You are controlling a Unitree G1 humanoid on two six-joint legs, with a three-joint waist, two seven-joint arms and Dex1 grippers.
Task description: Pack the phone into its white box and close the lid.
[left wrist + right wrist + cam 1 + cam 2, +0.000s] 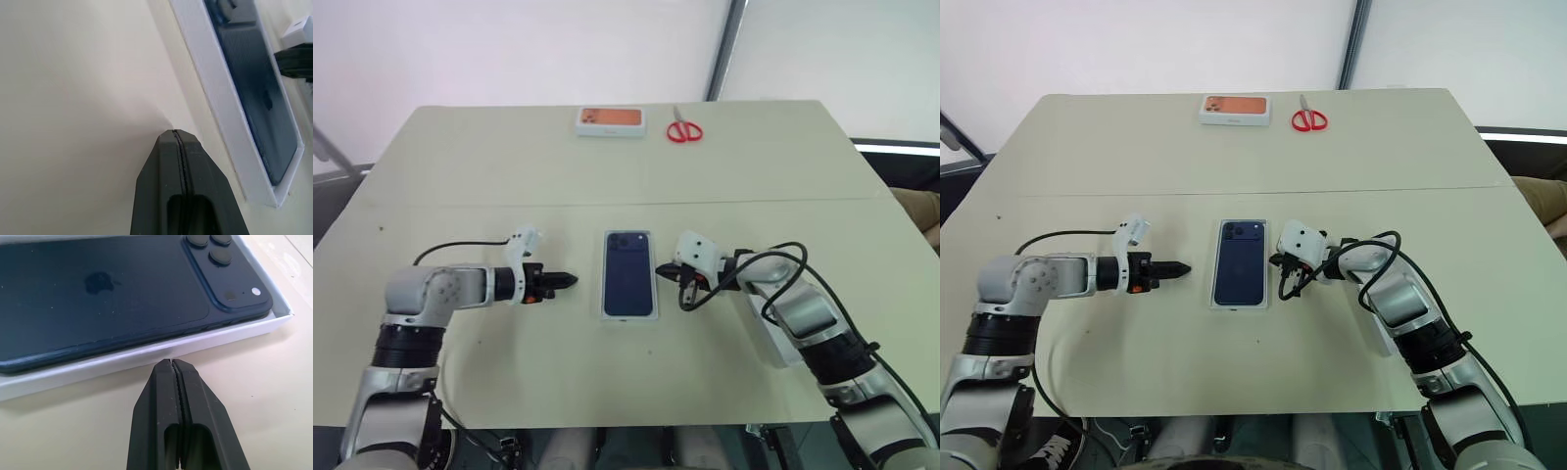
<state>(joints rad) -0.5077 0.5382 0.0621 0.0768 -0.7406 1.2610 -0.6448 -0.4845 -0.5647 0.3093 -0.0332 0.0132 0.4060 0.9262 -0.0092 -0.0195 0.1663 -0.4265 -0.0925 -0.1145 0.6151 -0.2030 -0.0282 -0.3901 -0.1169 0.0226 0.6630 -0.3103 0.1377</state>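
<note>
Scissors [684, 130] and orange-topped box [610, 120] lie well beyond the phone [628, 273].

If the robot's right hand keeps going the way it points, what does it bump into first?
Probably the rim of the white box, just ahead of the right gripper, with the phone lying inside.

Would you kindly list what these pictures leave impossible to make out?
- The phone: its screen faces down in the white box, hidden in every view.
- Orange-topped box: its print is too small in the head views.
- Right pincer: its tips are masked by cable in the head views.
</note>
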